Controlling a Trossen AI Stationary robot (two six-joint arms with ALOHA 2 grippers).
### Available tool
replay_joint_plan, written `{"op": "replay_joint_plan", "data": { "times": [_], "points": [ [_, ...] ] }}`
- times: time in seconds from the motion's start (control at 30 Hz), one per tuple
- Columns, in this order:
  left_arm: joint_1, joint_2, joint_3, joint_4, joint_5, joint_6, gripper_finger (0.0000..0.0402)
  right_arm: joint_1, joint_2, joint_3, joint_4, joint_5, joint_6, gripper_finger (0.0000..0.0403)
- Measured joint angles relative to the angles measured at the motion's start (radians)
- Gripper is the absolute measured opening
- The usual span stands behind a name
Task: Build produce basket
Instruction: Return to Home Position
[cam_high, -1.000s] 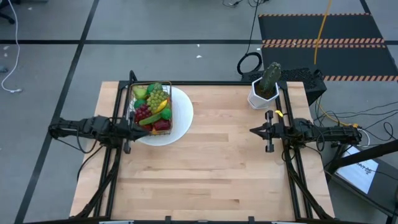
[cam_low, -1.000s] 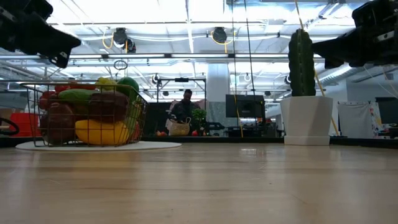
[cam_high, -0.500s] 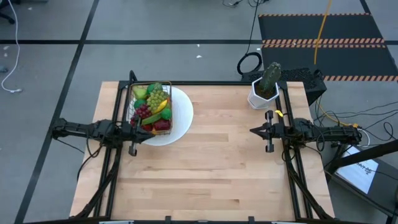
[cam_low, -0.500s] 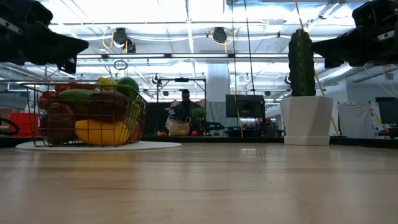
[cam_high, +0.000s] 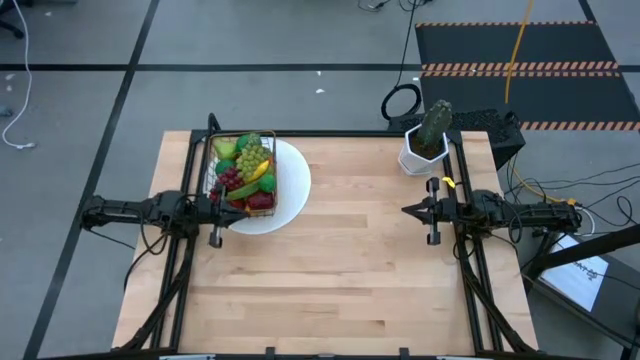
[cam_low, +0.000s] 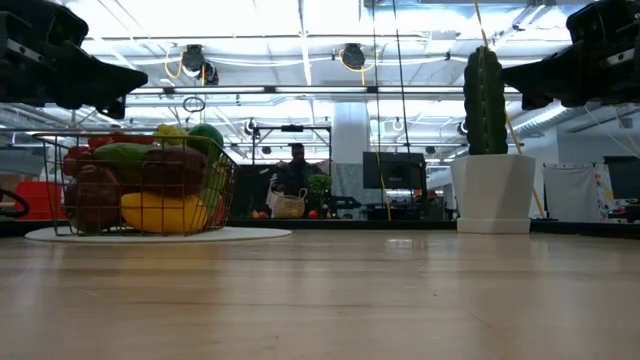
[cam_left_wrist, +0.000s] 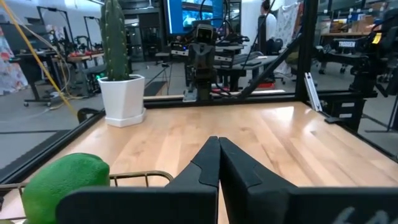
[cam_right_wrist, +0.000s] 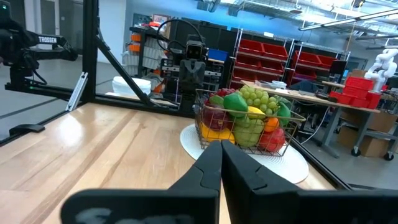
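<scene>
The dark wire basket (cam_high: 243, 172) stands on a round white plate (cam_high: 290, 190) at the far left of the table. It is filled with produce (cam_right_wrist: 245, 118): green grapes, red apples, a yellow banana and other green pieces. My left gripper (cam_high: 230, 207) is shut and level. It hovers above the plate's near-left rim, by the basket's near corner, and stands higher than the basket's top in the low view (cam_low: 135, 80). The basket's rim (cam_left_wrist: 140, 177) and a green fruit (cam_left_wrist: 62, 180) show to the left of its fingers in its wrist view. My right gripper (cam_high: 405, 211) is shut and waits at the table's right side, touching nothing.
A white pot with a green cactus (cam_high: 428, 140) stands at the far right corner. Bare wooden tabletop (cam_high: 350, 260) lies between the two arms and toward the near edge. Black frame rails (cam_high: 470, 280) run along both sides of the table.
My left gripper has sunk a little and levelled out beside the basket, still shut. The basket and the produce have not moved.
</scene>
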Motion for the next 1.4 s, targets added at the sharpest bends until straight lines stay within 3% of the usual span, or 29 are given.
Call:
{"op": "replay_joint_plan", "data": {
  "times": [0.37,0.7,1.0,1.4],
  "points": [
    [0.000,0.003,0.000,-0.001,0.003,0.035,0.0015,0.000,0.000,0.000,0.000,0.000,0.000,0.0000],
    [0.000,0.003,0.000,-0.001,0.003,-0.014,0.0003,0.000,0.000,0.000,0.000,0.000,0.000,0.0000],
    [0.000,0.003,0.000,-0.001,0.003,-0.013,0.0031,0.000,0.000,0.000,0.000,0.000,0.000,0.0000],
    [0.000,0.003,0.000,-0.001,0.003,-0.013,0.0033,0.000,0.000,0.000,0.000,0.000,0.000,0.0000]
  ]
}}
